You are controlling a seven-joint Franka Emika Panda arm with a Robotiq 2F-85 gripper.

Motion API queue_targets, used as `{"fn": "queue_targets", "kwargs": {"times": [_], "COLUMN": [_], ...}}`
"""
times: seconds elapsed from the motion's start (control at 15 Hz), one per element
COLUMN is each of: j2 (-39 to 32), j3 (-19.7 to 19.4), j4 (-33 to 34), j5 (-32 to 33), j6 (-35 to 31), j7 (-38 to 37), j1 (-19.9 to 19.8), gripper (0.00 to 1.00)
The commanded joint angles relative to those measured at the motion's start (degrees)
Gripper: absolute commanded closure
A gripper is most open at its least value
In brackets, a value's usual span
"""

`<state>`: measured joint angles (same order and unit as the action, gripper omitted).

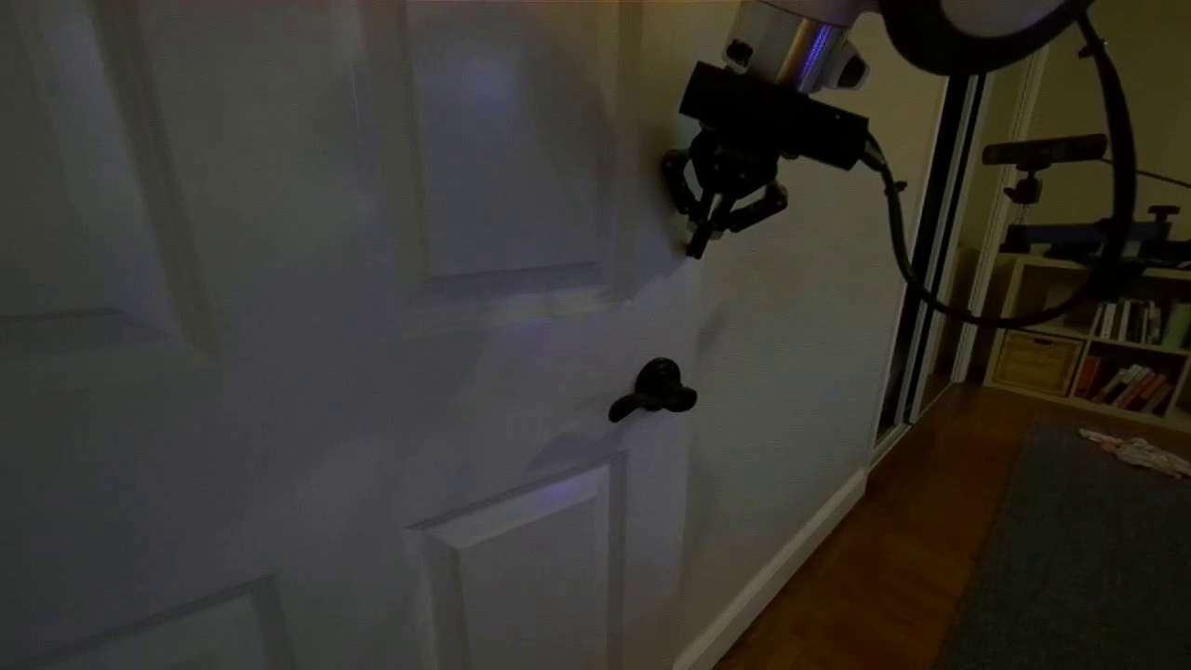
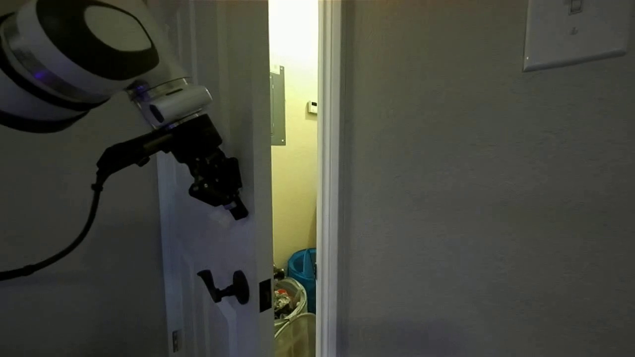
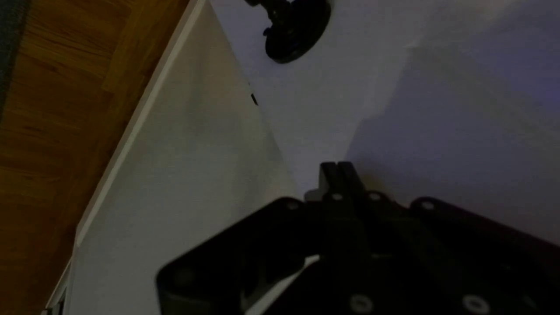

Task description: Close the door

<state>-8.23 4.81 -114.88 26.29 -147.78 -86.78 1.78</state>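
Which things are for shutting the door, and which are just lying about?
For the job:
tall white-painted panelled door
small black metal-looking lever handle
black two-fingered tool, shut

Just lying about:
crumpled pale-pink cloth on the flat grey rug
brown rectangular wicker-looking basket
rounded blue plastic-looking bin beyond the door

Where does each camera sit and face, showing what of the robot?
Exterior view: before the door, looking across it toward the rug; arm and pincer above.
Exterior view: before the lit opening, facing it and the door's edge; arm and pincer at left.
Wrist view: behind the shut pincer, looking past it at door and floor; only pincer shows.
Both exterior views share door, handle, arm, pincer.
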Motion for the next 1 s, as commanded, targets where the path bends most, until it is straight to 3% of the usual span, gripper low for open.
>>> {"fn": "queue_targets", "kwargs": {"times": [0.0,0.93], "j2": [-4.8,-19.2], "j3": [-2.7,-7.5], "j4": [5.5,23.1], "j5": [-1.4,-11.6], "j6": [-2.3,-4.4], "j7": [2.4,14.2], "j1": [1.9,4.6], "gripper": [0.97,0.97]}}
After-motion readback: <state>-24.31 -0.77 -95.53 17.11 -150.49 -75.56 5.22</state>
